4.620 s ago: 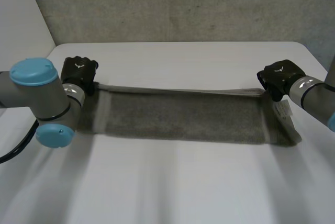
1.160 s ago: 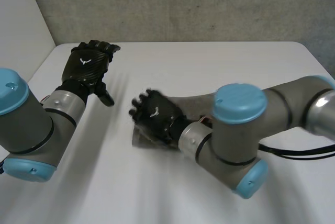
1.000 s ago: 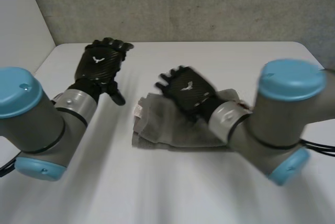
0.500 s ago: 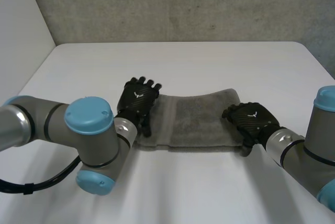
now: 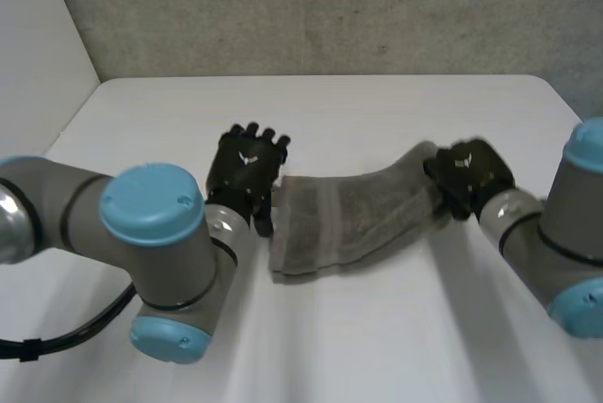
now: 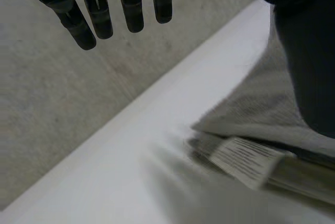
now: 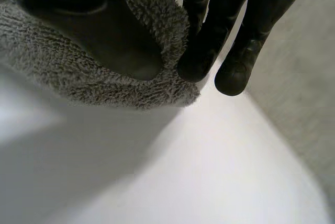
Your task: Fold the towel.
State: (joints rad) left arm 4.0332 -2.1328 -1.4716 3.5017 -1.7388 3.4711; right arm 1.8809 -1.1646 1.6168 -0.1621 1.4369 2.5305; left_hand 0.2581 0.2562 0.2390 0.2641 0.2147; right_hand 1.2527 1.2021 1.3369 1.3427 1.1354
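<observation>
A grey towel (image 5: 349,219), folded into a short thick band, lies across the middle of the white table (image 5: 377,111). My right hand (image 5: 471,175) is at its right end, shut on it, and that end is raised off the table. In the right wrist view the towel's edge (image 7: 78,72) is pinched between the thumb and the fingers (image 7: 204,41). My left hand (image 5: 247,169) rests beside the towel's left end, open, fingers (image 6: 99,14) straight and holding nothing. A white label (image 6: 246,158) sticks out of the towel (image 6: 261,114) near that hand.
A grey concrete wall (image 5: 311,8) runs behind the table's far edge. The left arm's blue-capped elbow (image 5: 151,210) stands over the near left of the table, and the right arm's (image 5: 575,233) is at the near right.
My right hand has shut on the towel's right end and lifted it toward the back. The towel now slants, its left end shifted slightly right. The left hand has barely moved.
</observation>
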